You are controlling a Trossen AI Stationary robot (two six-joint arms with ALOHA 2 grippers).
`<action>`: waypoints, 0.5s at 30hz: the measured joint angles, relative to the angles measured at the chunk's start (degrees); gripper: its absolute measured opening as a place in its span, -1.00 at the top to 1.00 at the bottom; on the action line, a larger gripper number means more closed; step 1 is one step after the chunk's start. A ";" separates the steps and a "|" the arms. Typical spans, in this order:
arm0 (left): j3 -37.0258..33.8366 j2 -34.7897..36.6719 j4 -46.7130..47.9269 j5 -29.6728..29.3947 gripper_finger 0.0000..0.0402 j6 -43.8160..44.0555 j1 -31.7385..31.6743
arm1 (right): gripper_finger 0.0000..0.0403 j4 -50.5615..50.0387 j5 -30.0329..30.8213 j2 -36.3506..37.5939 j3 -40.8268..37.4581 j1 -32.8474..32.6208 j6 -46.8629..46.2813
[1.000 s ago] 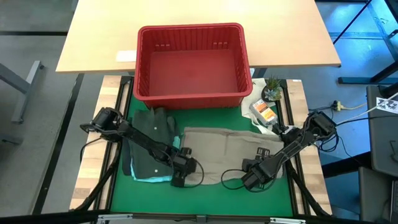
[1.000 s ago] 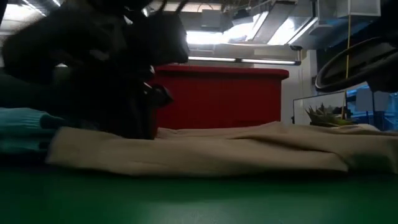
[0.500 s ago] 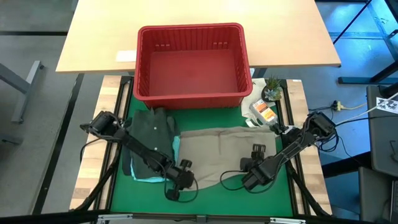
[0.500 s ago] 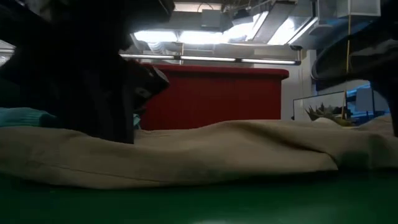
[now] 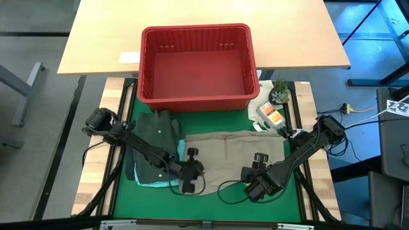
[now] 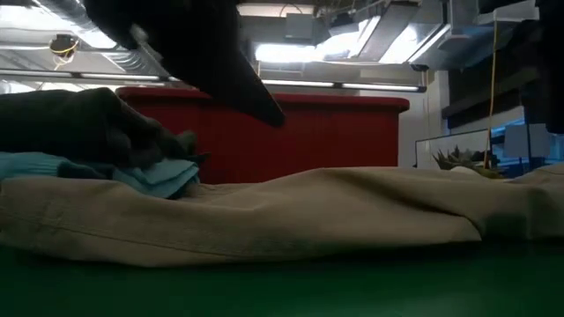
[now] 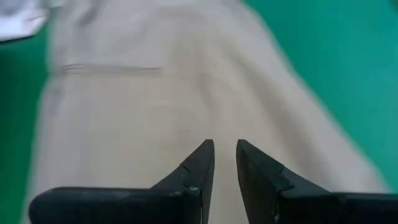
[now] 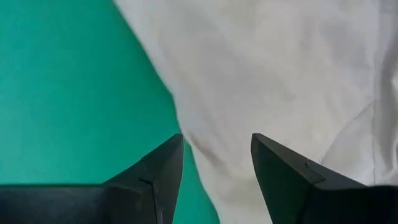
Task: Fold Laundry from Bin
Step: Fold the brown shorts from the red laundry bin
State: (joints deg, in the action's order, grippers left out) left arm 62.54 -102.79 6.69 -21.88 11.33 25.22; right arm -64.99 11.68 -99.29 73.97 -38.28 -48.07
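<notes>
Both arms reach low over the table's near half. Left gripper (image 5: 190, 172) hovers at the beige garment's (image 5: 233, 156) left edge, fingers a narrow gap apart, holding nothing. Right gripper (image 5: 255, 182) at its near right edge, jaws partly open, empty. Three garments visible: beige, dark olive (image 5: 154, 144), teal (image 5: 180, 151) stacked left. One red bin (image 5: 198, 64) behind, empty.

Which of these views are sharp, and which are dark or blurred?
High view: evenly lit and sharp, the rectangular red plastic basket clear. Low view: dim and backlit by bright ceiling lights, with a dark out-of-focus arm at the top. Left wrist view: the beige-tan cloth garment is blurred. Right wrist view: the same garment looks pale and washed out against the green mat.
</notes>
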 joint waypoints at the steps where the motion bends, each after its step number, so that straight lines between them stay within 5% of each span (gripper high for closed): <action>1: 0.00 0.05 0.49 -1.24 0.68 0.01 -0.66 | 0.06 -0.05 0.69 0.00 -0.13 0.00 -0.92; 15: -0.02 -5.65 3.94 -3.49 0.68 0.54 -7.53 | 0.06 2.03 2.71 0.02 -14.27 0.00 -16.42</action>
State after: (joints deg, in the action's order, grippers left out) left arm 62.52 -108.44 10.63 -25.36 11.88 17.69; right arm -62.96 14.39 -99.26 59.71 -38.28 -64.49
